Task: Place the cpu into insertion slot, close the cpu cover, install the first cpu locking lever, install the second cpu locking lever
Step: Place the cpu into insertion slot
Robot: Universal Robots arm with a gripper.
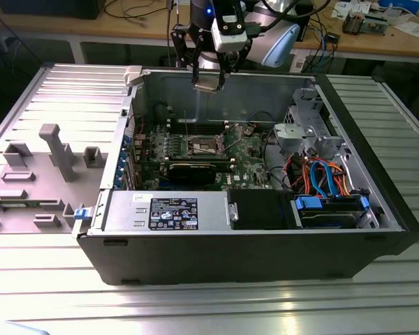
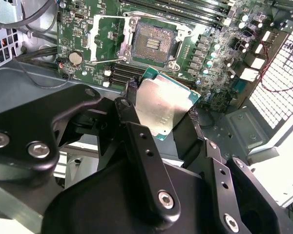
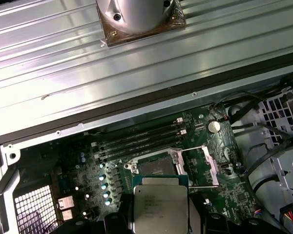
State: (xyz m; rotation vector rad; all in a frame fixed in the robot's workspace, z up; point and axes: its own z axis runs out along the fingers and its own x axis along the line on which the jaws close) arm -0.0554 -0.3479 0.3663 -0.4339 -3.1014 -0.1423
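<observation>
Pincer (image 1: pixel 209 78) clenched on the cpu (image 1: pixel 208 81), black fingers (image 2: pixel 135 117) gripping two opposite edges. The cpu (image 2: pixel 163 109) is up in the air between the fingertips, dull silver top showing in both wrist views (image 3: pixel 160 204), green edge visible, and it touches nothing else. In the exterior view the pincer hangs above the rear wall of the open computer case (image 1: pixel 230 244), with the chip clear of the board. The insertion slot (image 2: pixel 154 44) sits below the pincer, well apart from the held chip, bare, with its dark gold-flecked centre exposed (image 3: pixel 156 168) (image 1: pixel 204 145). The cpu cover (image 2: pixel 107 41) is swung open, lying just beside the slot on the coin battery (image 2: pixel 76 57) side and off the socket (image 3: pixel 208 165). The long black memory slots (image 3: pixel 136 141) run along both sides of the slot, one set nearer the pincer than the socket. The graphics card (image 1: pixel 195 169) lies on the board below the pincer, near the slot. The case rests on a ribbed metal table (image 1: pixel 195 307).
</observation>
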